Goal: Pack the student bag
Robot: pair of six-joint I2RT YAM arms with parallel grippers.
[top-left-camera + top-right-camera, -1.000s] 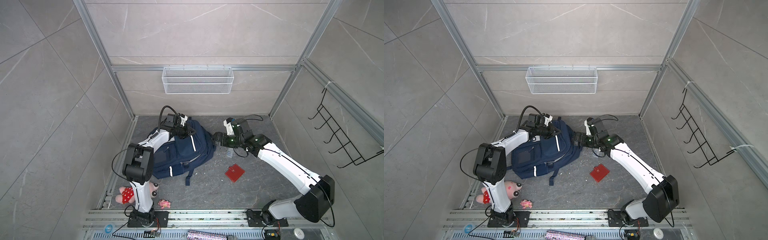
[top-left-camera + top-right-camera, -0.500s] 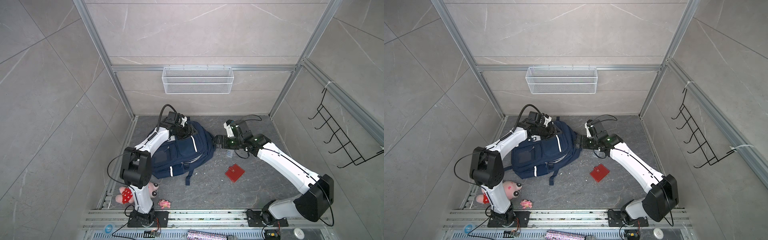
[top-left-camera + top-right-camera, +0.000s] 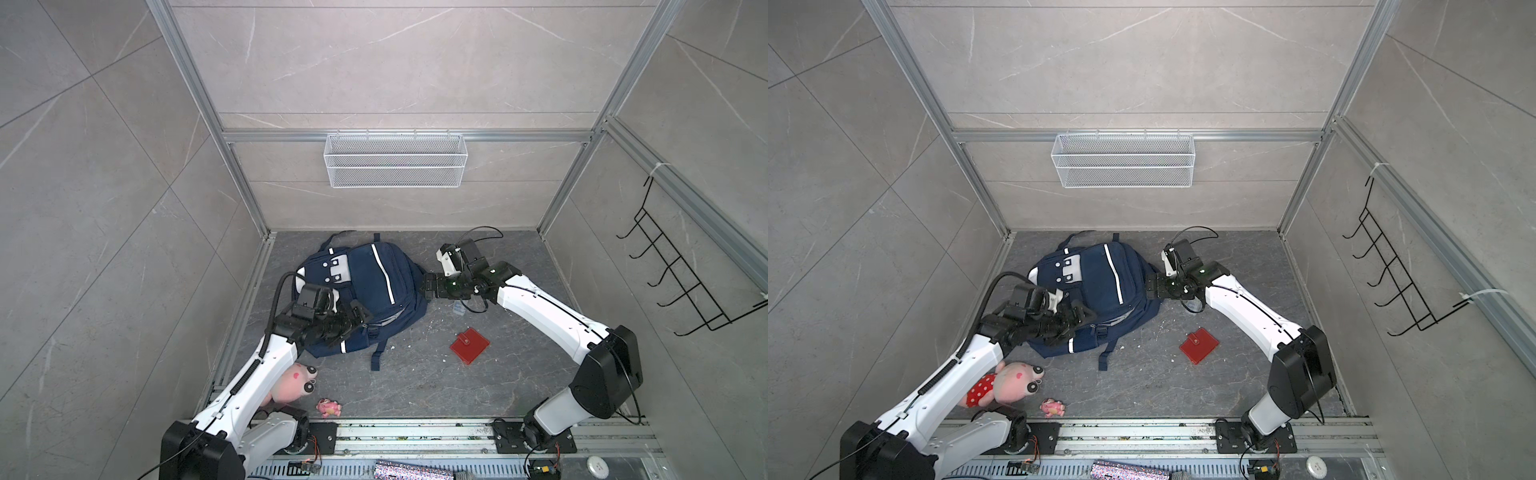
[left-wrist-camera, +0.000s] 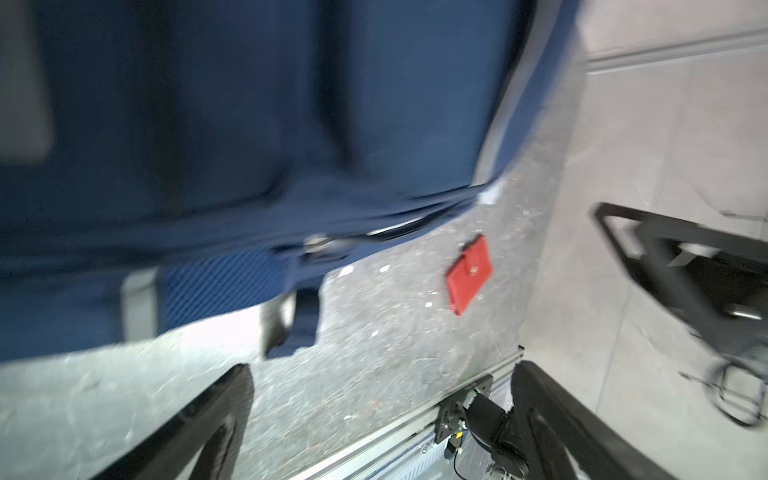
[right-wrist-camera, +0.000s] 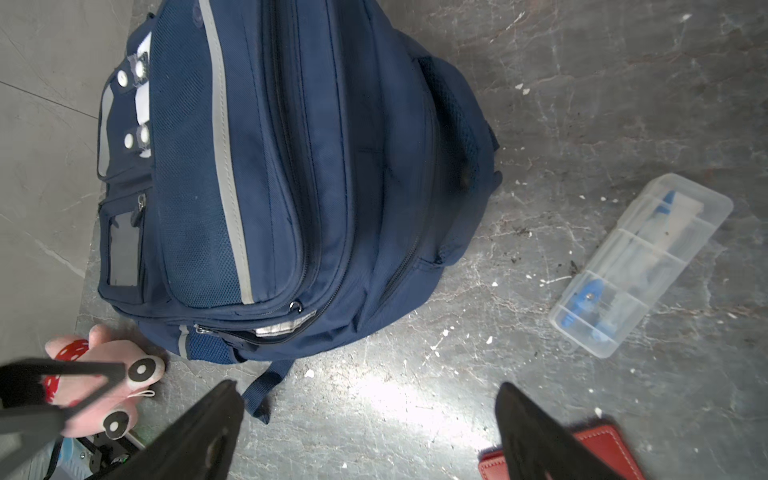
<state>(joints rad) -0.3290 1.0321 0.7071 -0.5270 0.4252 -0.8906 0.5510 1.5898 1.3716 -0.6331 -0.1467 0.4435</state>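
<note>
Two top views come first: in both, the student bag (image 3: pixel 374 291) is seen lying on the grey floor (image 3: pixel 415 386). The left gripper (image 3: pixel 360 314) is held over the end of the bag nearest a pink plush toy (image 3: pixel 296 380). The right gripper (image 3: pixel 427 286) is held just beside the bag, on the side nearest a red wallet (image 3: pixel 469 345). In the blurred left wrist view, the left fingers (image 4: pixel 230 399) are spread wide, and nothing seems to be held. In the right wrist view, the right fingers (image 5: pixel 208 436) are spread wide too, with nothing held, and a clear box (image 5: pixel 640 266) is seen near the bag.
</note>
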